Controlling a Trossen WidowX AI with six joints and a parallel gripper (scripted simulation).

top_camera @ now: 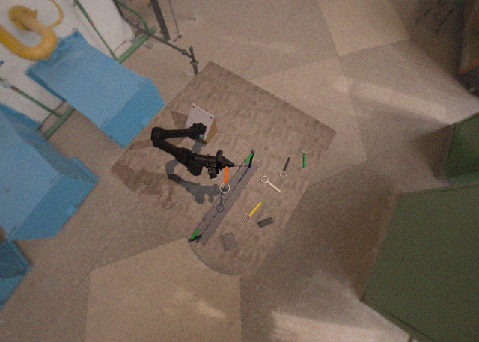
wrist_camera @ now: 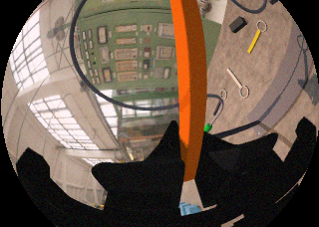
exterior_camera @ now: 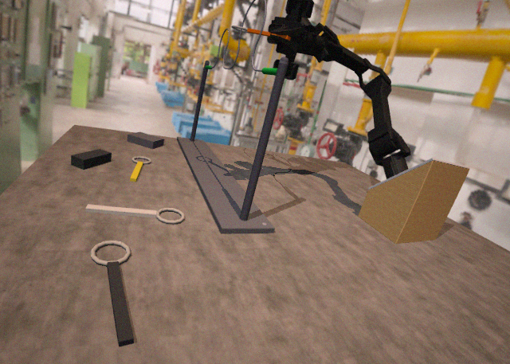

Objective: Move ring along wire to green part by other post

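Observation:
My gripper (top_camera: 229,164) (exterior_camera: 284,37) (wrist_camera: 177,125) is shut on the orange handle (top_camera: 226,175) (exterior_camera: 266,33) (wrist_camera: 192,88), high above the table. The handle's ring lies nearly flat at its far end, around the looping grey wire, on the stretch beside the tall arch; whether they touch cannot be told. One green part (top_camera: 248,158) (exterior_camera: 269,71) (wrist_camera: 207,127) is next to the near post (exterior_camera: 263,138), close below the gripper in the exterior view. The other green part (top_camera: 195,234) (exterior_camera: 209,67) is next to the far post (exterior_camera: 199,105). The wrist view does not show the ring.
The posts stand on a grey base plate (top_camera: 242,183) (exterior_camera: 205,179). Beyond it lie loose rings with yellow (top_camera: 255,208) (exterior_camera: 137,171), white (top_camera: 273,185) (exterior_camera: 121,209), black (top_camera: 287,164) (exterior_camera: 119,303) and green (top_camera: 304,160) handles, and two dark blocks. A wedge block (exterior_camera: 411,205) stands near the arm's base.

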